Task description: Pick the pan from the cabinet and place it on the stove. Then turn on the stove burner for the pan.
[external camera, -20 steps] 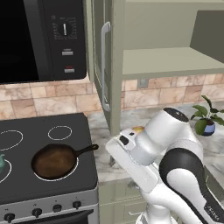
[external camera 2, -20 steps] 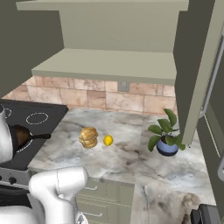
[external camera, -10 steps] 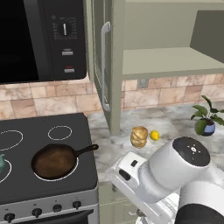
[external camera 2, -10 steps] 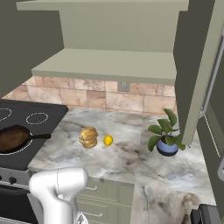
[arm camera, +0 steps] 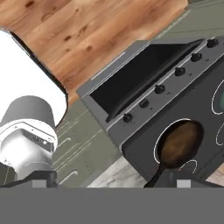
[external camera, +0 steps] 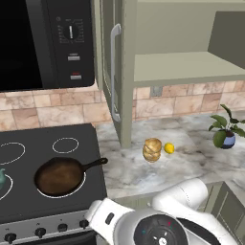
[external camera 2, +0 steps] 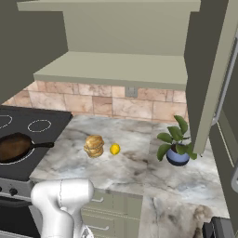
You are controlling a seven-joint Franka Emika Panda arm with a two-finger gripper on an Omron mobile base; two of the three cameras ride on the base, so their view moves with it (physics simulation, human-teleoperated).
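The dark pan sits on the black stove, on a large white-ringed stove burner, handle toward the counter. It also lies at the left edge of the right base view. Seen from the hand, the pan rests inside its ring, beyond a row of black knobs on the silver front strip. My gripper is open and empty, high above the stove's front and apart from the knobs. The sage-green cabinet stands open, its shelf bare.
A teal kettle stands at the stove's left edge. A black microwave hangs above. On the marble counter lie a bread roll, a lemon and a potted plant. The open cabinet door juts out over the counter.
My arm has drawn up and back from over the counter edge to high above the stove's front. The pan has stayed on its burner, and the gripper has stayed open.
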